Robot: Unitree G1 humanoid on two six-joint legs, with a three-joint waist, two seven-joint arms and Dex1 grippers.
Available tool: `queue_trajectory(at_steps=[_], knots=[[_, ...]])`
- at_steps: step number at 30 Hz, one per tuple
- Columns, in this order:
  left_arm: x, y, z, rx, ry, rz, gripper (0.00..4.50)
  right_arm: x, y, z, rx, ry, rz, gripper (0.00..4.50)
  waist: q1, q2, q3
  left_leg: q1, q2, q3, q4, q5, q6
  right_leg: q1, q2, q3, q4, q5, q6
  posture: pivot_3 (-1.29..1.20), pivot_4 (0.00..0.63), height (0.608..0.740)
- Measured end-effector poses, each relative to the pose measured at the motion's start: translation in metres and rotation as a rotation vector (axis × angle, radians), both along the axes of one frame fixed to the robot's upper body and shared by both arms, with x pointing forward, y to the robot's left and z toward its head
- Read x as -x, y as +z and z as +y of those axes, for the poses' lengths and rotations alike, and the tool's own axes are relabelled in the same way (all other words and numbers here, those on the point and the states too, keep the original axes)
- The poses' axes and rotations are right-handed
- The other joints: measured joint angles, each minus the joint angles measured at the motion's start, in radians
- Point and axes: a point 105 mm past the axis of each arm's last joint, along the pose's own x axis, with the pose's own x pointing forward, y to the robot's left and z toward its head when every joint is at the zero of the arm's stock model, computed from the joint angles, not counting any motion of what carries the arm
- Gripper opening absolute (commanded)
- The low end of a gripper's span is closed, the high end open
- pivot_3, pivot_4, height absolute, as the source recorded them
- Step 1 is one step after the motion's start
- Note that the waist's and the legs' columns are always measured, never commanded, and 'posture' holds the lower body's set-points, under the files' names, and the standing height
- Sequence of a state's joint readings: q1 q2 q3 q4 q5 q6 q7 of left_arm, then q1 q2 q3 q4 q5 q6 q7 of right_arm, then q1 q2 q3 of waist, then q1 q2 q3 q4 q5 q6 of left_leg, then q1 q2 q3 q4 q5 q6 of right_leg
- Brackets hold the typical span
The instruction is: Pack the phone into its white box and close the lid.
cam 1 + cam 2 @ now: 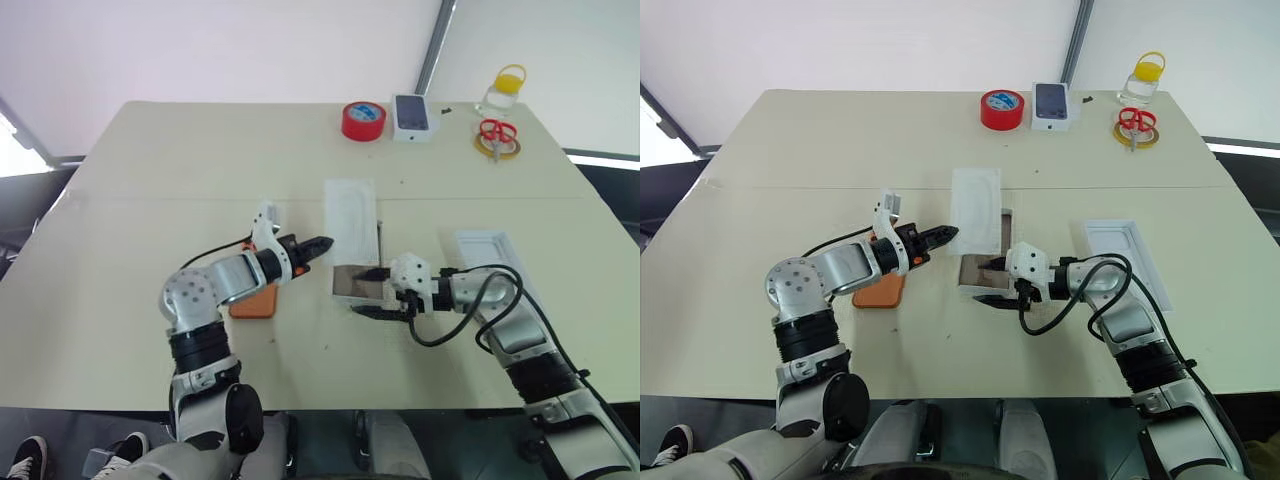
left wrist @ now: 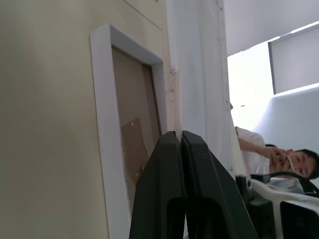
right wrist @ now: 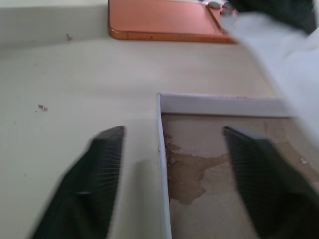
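The orange phone (image 1: 255,301) lies flat on the table, partly under my left forearm, and its lens corner shows in the right wrist view (image 3: 164,20). To its right sits the white box (image 1: 343,293), a shallow tray with a tan floor (image 2: 129,114). My left gripper (image 1: 316,245) is shut on the edge of a thin white insert, hovering just left of the box's far end. My right gripper (image 1: 372,292) is open astride the box's end wall (image 3: 160,149), one finger (image 3: 102,169) outside and the other over the floor. The lid (image 1: 490,252) lies at the right, beyond my right forearm.
The thin flat white insert (image 1: 352,213) is held up over the far part of the box. At the table's far edge stand a red tape roll (image 1: 363,121), a small white carton with a phone picture (image 1: 412,117), red-handled scissors (image 1: 497,133) and a yellow-capped jar (image 1: 505,88). A person (image 2: 294,162) is in the background.
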State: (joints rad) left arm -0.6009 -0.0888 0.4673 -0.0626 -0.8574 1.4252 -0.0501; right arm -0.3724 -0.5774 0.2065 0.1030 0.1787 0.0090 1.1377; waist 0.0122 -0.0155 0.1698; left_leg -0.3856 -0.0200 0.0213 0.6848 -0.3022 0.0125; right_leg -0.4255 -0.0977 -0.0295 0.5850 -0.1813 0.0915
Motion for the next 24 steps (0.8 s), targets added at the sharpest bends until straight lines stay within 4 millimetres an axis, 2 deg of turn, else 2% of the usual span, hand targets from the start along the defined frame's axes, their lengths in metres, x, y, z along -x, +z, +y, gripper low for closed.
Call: queue_trajectory(at_steps=[2,7,9,15,24], knots=[[0.002,-0.003,0.0,-0.02,-0.007,0.001,0.0,0.0,0.005,-0.009,-0.006,-0.026,-0.008,3.49,0.001,0.0,0.0,0.0,0.0,0.0,0.0,0.0,0.0,0.0,0.0,0.0,0.0,0.0,0.0,0.0,0.15,0.74],[0.008,-0.009,0.001,-0.019,-0.003,0.012,0.0,-0.003,0.01,-0.06,0.025,-0.168,-0.007,3.49,0.0,0.0,0.0,-0.001,0.0,0.0,0.0,0.0,0.0,0.0,0.0,0.0,-0.001,-0.002,-0.003,0.0,0.15,0.74],[0.008,-0.009,0.0,-0.018,-0.003,0.014,0.0,-0.004,0.008,-0.073,0.014,-0.211,0.006,3.49,-0.001,0.0,0.0,0.0,0.0,0.0,0.0,0.0,0.0,0.0,0.0,0.0,-0.001,-0.002,-0.004,0.0,0.15,0.74],[0.009,-0.012,-0.007,-0.032,-0.028,0.018,0.0,-0.011,0.011,-0.093,0.005,-0.285,-0.018,3.49,-0.001,0.0,0.0,0.0,0.0,0.001,0.0,0.0,0.0,0.0,0.0,0.0,-0.001,-0.002,-0.004,0.0,0.15,0.74],[0.013,-0.024,-0.008,-0.055,-0.023,0.054,0.0,-0.018,0.017,-0.102,-0.001,-0.324,-0.081,3.49,0.0,0.0,0.0,-0.001,0.0,0.0,0.0,0.0,0.0,0.0,0.0,0.0,-0.001,-0.002,-0.004,0.0,0.15,0.74]])
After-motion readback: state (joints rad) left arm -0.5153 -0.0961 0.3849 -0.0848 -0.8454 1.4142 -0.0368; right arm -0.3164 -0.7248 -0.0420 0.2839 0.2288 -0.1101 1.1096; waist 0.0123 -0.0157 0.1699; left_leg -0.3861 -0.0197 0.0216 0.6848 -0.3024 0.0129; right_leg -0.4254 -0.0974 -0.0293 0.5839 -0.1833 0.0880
